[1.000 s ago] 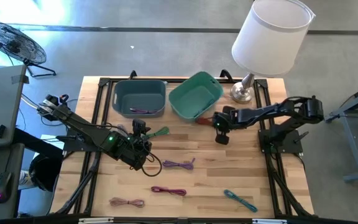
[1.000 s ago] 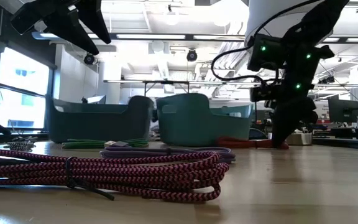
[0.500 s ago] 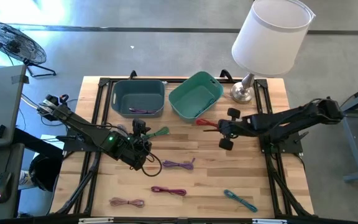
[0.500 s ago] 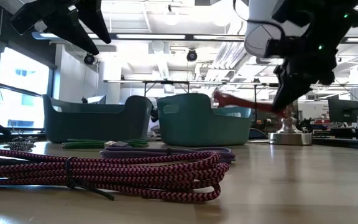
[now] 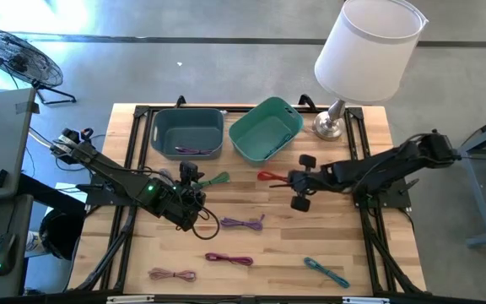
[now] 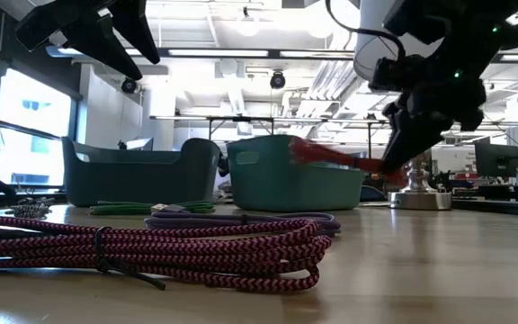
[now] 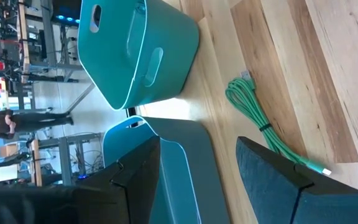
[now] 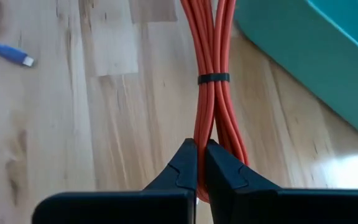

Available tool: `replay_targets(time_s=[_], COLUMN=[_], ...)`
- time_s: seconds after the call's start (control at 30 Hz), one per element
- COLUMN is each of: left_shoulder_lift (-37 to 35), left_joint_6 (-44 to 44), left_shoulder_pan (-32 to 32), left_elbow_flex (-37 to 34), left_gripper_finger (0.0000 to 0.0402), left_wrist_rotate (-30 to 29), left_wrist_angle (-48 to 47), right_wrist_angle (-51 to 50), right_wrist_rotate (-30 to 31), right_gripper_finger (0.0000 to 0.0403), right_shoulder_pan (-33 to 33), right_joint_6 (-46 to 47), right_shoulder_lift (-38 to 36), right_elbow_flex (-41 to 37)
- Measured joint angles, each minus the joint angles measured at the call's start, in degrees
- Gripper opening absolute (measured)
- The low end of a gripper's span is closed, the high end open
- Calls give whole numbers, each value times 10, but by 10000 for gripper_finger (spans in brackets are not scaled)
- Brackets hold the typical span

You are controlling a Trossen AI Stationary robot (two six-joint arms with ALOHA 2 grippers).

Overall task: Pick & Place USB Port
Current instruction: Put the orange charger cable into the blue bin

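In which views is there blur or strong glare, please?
Low view: the red cable in the right gripper is smeared by motion; the pink cable near the lens is sharp. Left wrist view: bright glare on the table under the teal bin.

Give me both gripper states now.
Left gripper: open, empty, above the table near the green cable.
Right gripper: shut on the red cable, lifted.
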Motion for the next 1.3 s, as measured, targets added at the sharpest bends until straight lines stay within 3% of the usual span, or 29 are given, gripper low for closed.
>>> replay_targets(time_s=[0.3, 0.53, 1.3], left_shoulder_lift=[0, 0, 0], left_joint_6=[-2, -7, -21], left_shoulder_pan=[0, 0, 0], left_elbow_flex=[0, 0, 0], left_gripper_finger=[206, 206, 206], left_wrist_rotate=[2, 36, 43], left_wrist_angle=[0, 1, 0], right_wrist_angle=[0, -10, 43], right_wrist_rotate=[27, 27, 1], right_gripper_finger=[3, 3, 3], right_shoulder_pan=[-47, -92, -208], right_joint_6=[-86, -138, -199], right_shoulder_lift=[83, 103, 103], right_elbow_flex=[91, 146, 160])
